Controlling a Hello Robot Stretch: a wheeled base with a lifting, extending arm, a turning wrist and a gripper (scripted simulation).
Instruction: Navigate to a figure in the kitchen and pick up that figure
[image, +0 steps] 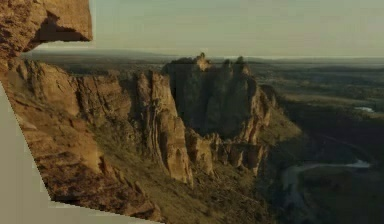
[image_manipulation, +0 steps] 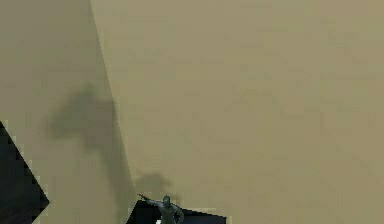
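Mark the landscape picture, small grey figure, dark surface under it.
landscape picture (image: 210, 110): forward view, central cliffs.
small grey figure (image_manipulation: 170, 211): arm side view, its body.
dark surface (image_manipulation: 200, 218): arm side view, bare top.

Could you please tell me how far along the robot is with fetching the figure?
Done, it seems: the approach, since a small grey figure stands at the arm side view's bottom edge, on a dark surface. In hand: lining up, probably; the forward view faces a landscape picture close up. Left: the pick-up itself, as the figure rests on that surface, not lifted.
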